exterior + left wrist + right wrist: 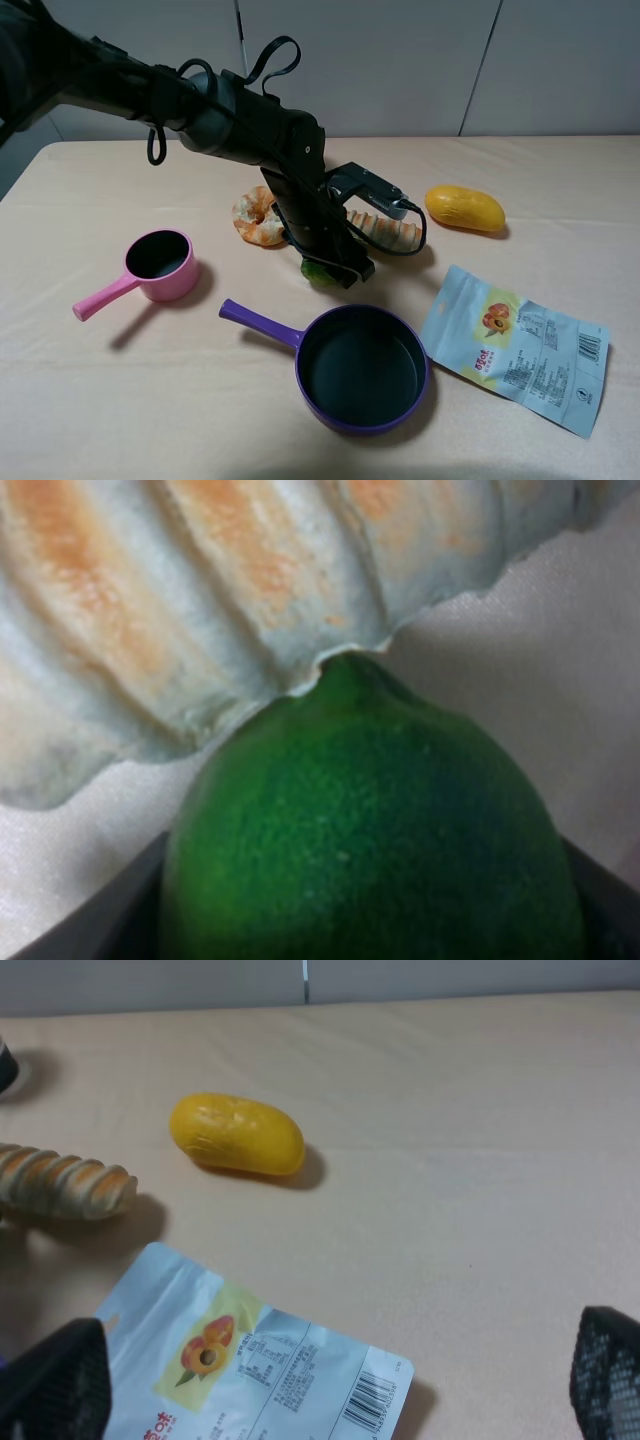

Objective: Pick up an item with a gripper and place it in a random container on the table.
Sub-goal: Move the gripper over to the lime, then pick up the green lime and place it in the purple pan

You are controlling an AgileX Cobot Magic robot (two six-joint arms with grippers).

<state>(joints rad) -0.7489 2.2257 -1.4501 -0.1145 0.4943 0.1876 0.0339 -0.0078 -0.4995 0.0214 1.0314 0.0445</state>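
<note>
The green toy fruit point(318, 270) lies on the beige table point(100, 400) just behind the purple frying pan point(362, 428). My left gripper point(335, 262) reaches across the middle and is down on the fruit. In the left wrist view the fruit point(370, 830) fills the lower middle of the frame, with black fingers point(90, 925) tight against both its sides. Its tip touches a ridged white-and-orange toy point(200, 600). My right gripper point(330, 1390) is open and empty over the table; it is out of the exterior view.
A pink saucepan point(160, 265) stands at the left. A yellow mango toy point(465, 208) point(237, 1135) lies at the back right. A snack packet point(515, 348) point(250, 1360) lies right of the pan. A striped bread-like toy point(390, 235) point(60, 1180) and an orange-white toy point(258, 218) flank the gripper.
</note>
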